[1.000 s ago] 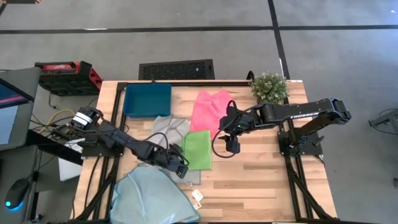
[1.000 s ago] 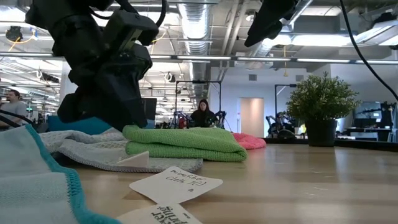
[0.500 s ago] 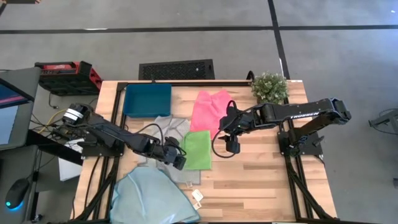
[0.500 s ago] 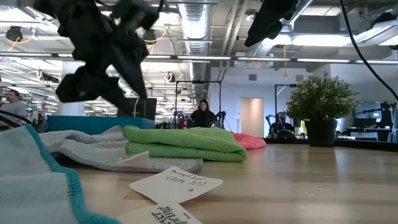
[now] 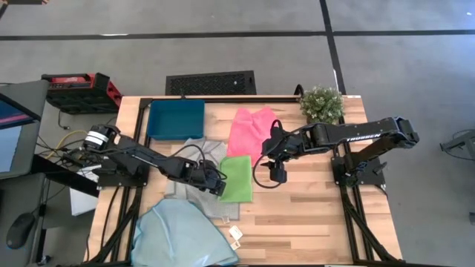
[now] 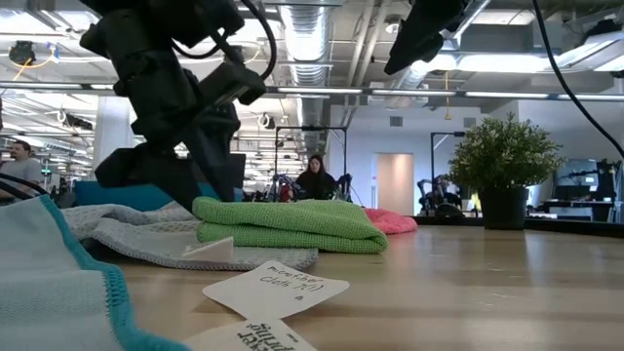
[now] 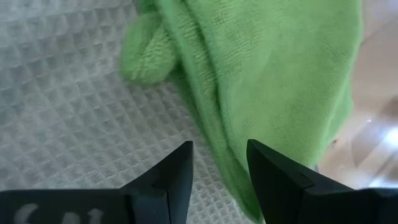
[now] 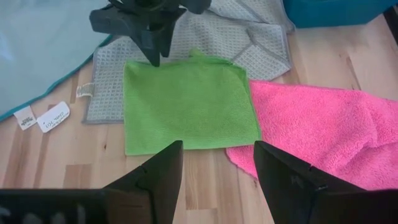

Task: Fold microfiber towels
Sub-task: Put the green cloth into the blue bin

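A folded bright green towel [image 5: 237,179] lies flat on the table, its left edge resting on the pale grey towel [image 5: 199,154]. My left gripper [image 5: 220,185] hovers open over that edge; in the left wrist view [image 7: 219,165] its fingers stand above the seam between green towel [image 7: 280,74] and grey towel [image 7: 68,124]. The pink towel [image 5: 252,127] lies crumpled behind the green one. The light blue towel [image 5: 182,233] lies spread at the near left. My right gripper [image 5: 276,176] hangs open above the table to the right of the green towel [image 8: 186,106].
A dark teal tray [image 5: 176,119] sits at the far left and a potted plant [image 5: 321,104] at the far right corner. Small paper tags [image 5: 236,235] lie near the front edge. Bare wood lies to the right of the towels. People show in the room behind.
My left gripper has moved toward the table's far edge along the green towel's left edge and has rolled somewhat. The towels lie as before.
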